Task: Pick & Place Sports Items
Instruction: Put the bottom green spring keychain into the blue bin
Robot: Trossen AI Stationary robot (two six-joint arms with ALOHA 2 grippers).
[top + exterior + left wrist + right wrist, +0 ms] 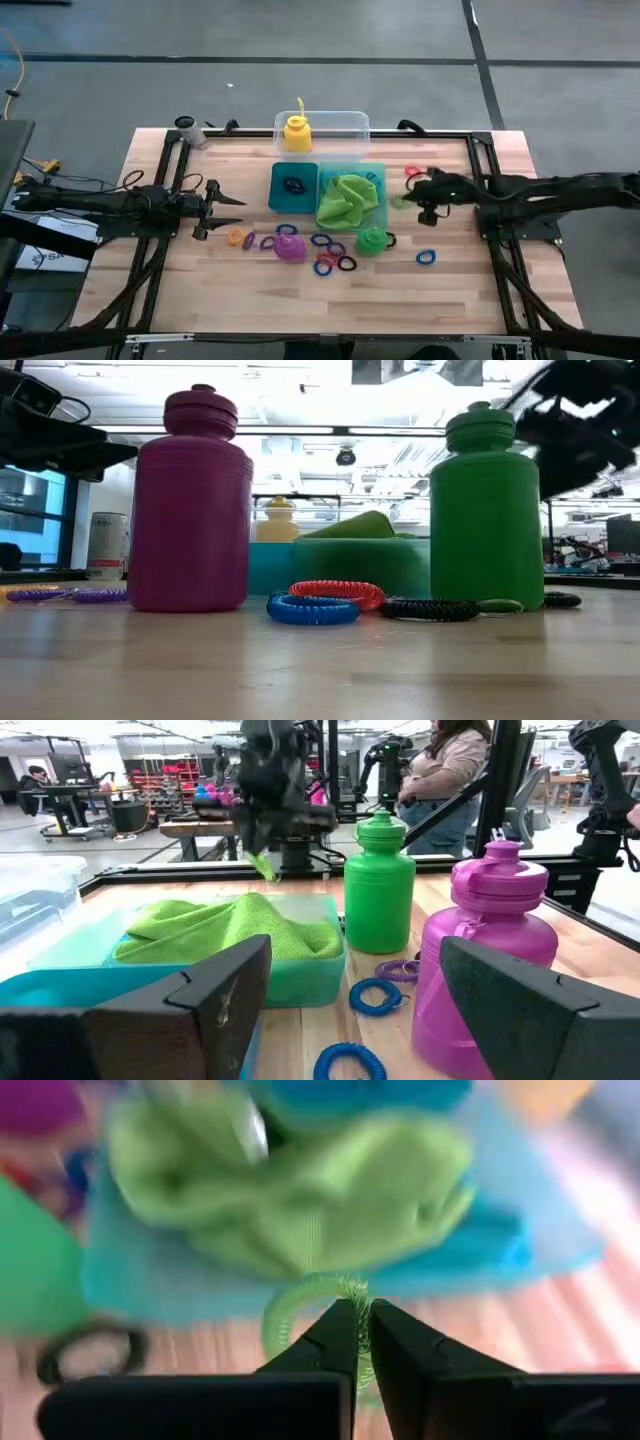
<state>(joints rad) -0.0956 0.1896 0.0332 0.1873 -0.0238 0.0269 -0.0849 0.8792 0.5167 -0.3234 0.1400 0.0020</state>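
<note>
Bright, even light over the table (pixel 300 300) from above — shadows stay soft and short. Ceiling lights (pixel 300 385) blow out white behind the purple bottle (pixel 190 510), which stands sharp up close. The right wrist view is smeared by blur — the lime cloth (pixel 300 1190) is just a soft patch.

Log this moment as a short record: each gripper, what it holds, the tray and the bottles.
right gripper: shut on green coil ring, beside the tray's right edge
left gripper: open, holds nothing, left of the tray
teal tray: lime-green cloth in right compartment, dark ring in left
yellow bottle: inside clear tub
purple bottle: upright, in front of tray
green bottle: upright, in front of tray
</note>
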